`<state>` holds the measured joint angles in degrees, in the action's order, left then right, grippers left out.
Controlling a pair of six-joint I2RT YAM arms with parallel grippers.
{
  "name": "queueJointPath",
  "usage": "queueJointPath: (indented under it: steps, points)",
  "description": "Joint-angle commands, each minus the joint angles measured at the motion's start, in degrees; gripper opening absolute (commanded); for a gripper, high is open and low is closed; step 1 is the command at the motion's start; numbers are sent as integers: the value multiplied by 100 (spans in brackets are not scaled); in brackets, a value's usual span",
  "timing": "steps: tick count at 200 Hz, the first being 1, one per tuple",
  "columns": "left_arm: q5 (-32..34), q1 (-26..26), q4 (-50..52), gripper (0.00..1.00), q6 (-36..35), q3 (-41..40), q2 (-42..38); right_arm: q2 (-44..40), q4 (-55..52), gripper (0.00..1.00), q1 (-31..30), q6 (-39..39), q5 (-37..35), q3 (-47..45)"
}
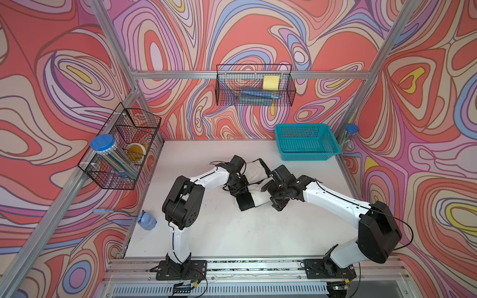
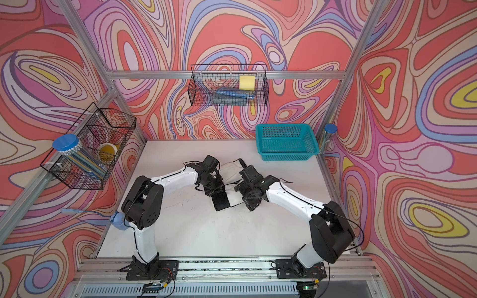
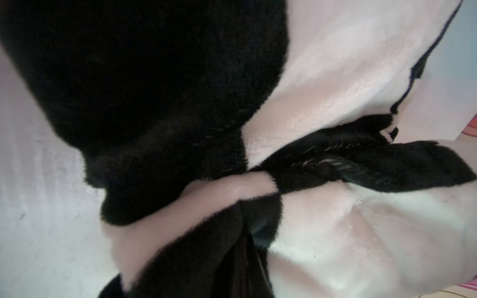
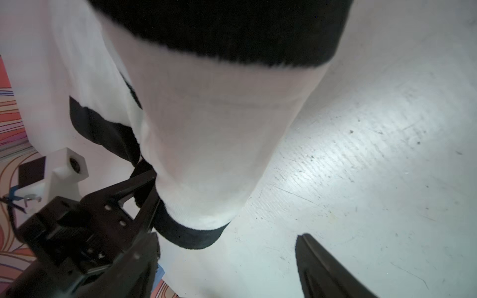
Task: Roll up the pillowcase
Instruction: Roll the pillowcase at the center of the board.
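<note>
The pillowcase point(image 1: 247, 202) point(image 2: 224, 202) lies mid-table as a narrow, partly rolled bundle of black and white fuzzy fabric, running from near the arms' wrists toward the back. My left gripper point(image 1: 236, 190) point(image 2: 214, 189) presses down on its left side. In the right wrist view its fingers point(image 4: 148, 188) are shut on a black fold beside the roll point(image 4: 211, 129). Fabric point(image 3: 335, 77) fills the left wrist view and hides the jaws. My right gripper point(image 1: 271, 197) point(image 2: 244, 198) point(image 4: 227, 258) stands open at the roll's near right end, with black-edged fabric and bare table between its fingers.
A teal plastic basket point(image 1: 307, 152) point(image 2: 286, 154) stands at the back right of the white table point(image 1: 232, 232). Wire baskets hang on the back wall point(image 1: 254, 85) and the left wall point(image 1: 121, 149). A blue object point(image 1: 147, 219) sits at the table's left edge.
</note>
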<state>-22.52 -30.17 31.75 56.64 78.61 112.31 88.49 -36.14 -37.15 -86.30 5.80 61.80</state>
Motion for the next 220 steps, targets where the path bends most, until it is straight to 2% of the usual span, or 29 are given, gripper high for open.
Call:
queueJointPath:
  steps: [1, 17, 44, 84, 92, 103, 121, 151, 172, 178, 198, 220]
  points:
    - [-101, -6, 372, 0, 158, -74, 249, 245, 573, 85, -149, -335, -577, -143]
    - [-103, -6, 382, 0, 162, -82, 197, 472, 802, 85, -199, -396, -842, -219]
    - [-173, 8, 345, 0, 212, -156, 101, 991, 1091, 85, -237, -606, -756, -291]
    - [-298, 29, 170, 0, 283, -320, -29, 1488, 1541, 84, -399, -584, -1430, -264]
    - [-327, 21, 143, 0, 306, -352, -42, 1613, 1542, 80, -399, -570, -1500, -178]
    - [-379, 24, 81, 0, 328, -411, -60, 1755, 1542, 68, -401, -493, -1500, -56]
    - [-435, 37, 60, 0, 309, -434, -132, 1839, 981, 51, -399, -353, -1323, 241]
    - [-646, 149, 11, 0, 259, -447, -457, 1353, 254, 43, -308, -339, -560, -111]
    - [-683, 276, -33, 25, 219, -474, -763, 571, -783, 43, -113, -65, -223, -232]
    - [-712, 290, -33, 30, 195, -454, -801, 416, -1015, 43, -9, 68, -91, -248]
    - [-771, 297, -47, 33, 111, -366, -792, 175, -1827, 42, 207, 482, 297, -148]
    - [-909, 283, -218, 34, 153, -440, -698, 288, -2429, 44, 271, 865, 588, 232]
